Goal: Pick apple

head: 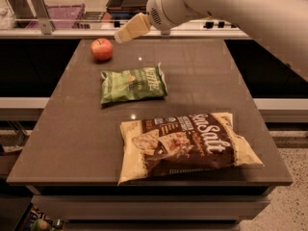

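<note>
Dark bench; a white arm reaches in from upper right. A brown chip bag lies near the front, a green bag mid-bench. The pincer hangs over the far edge, its state impossible to tell, up and right of the apple, which sits far-left on the bench.

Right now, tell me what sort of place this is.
Probably a kitchenette or snack area: dark counter with an apple, green chip bag and brown chip bag. The claw hovers near the apple, at the far end.

Pincer near apple
</note>
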{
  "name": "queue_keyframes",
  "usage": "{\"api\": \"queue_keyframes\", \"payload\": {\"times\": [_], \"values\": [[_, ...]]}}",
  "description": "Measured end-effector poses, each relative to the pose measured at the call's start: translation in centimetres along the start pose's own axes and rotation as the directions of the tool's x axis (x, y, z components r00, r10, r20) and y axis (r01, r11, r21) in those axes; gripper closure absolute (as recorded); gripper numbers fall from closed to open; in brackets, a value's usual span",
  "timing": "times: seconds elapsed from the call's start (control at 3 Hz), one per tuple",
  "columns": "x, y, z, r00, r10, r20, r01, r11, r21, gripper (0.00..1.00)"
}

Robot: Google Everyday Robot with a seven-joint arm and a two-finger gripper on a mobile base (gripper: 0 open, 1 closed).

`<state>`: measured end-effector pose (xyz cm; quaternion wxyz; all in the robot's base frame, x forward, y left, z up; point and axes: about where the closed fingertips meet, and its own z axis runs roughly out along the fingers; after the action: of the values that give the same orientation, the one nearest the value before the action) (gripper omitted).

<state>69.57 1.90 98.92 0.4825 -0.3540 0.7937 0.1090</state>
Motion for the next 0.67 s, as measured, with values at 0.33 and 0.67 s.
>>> {"api": "queue_keyframes", "payload": {"times": [0.33,0.67], "values": [[0.1,-1.1,3.5,1.0,0.012,0.007,-0.012,0.9999,0.001,0.0],[-0.3,-1.1,6.5,0.999,0.014,0.029,-0.013,0.9992,-0.037,0.0]]}}
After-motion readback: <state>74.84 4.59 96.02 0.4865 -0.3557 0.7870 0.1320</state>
